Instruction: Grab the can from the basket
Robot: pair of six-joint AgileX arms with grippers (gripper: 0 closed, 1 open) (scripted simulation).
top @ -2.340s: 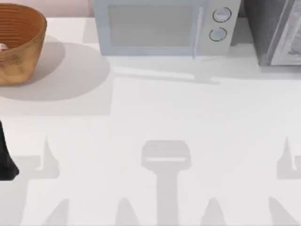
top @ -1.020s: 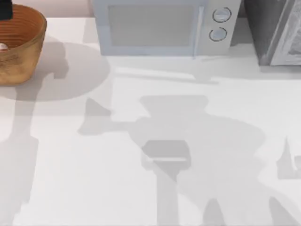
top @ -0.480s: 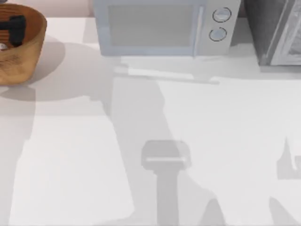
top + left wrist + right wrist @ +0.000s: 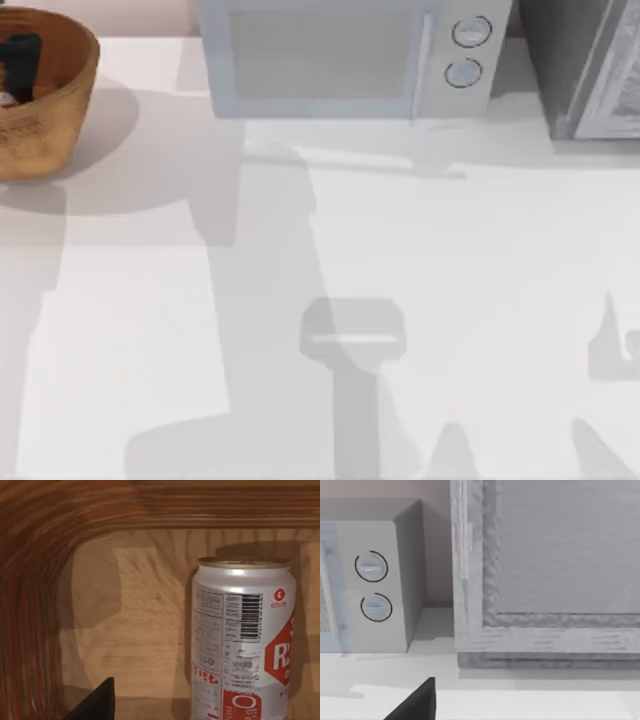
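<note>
- Basket [image 4: 45, 130]: round, woven, brown-orange inside with a tan outer wall. Stands at the far left corner of the tabletop [image 4: 420, 260], partly cut by the top view's left edge. The left wrist view shows its ribbed inner wall [image 4: 35, 580] curving up around a paler floor.
- Can [image 4: 242, 640]: lying on its side on the basket floor, near the inner wall. White side with small print, a barcode and red markings; dull metal rim at one end. In the top view a small pale patch of it [image 4: 6, 98] shows at the left edge, inside the basket.
- Left claw [image 4: 20, 60]: dark, reaching down inside the basket, just beside the can. One dark fingertip [image 4: 97, 702] shows in the left wrist view, apart from the can. Whether the claw is wide or narrow cannot be told.
- Right claw: one dark fingertip [image 4: 417, 700] shows in the right wrist view, above the tabletop, facing the far right corner. Its opening cannot be told.
- Microwave [image 4: 345, 55]: pale grey, with two round knobs [image 4: 465, 50], at the far edge of the tabletop, about midway.
- Grey cabinet [image 4: 590, 65]: at the far right corner, just beside the microwave.
</note>
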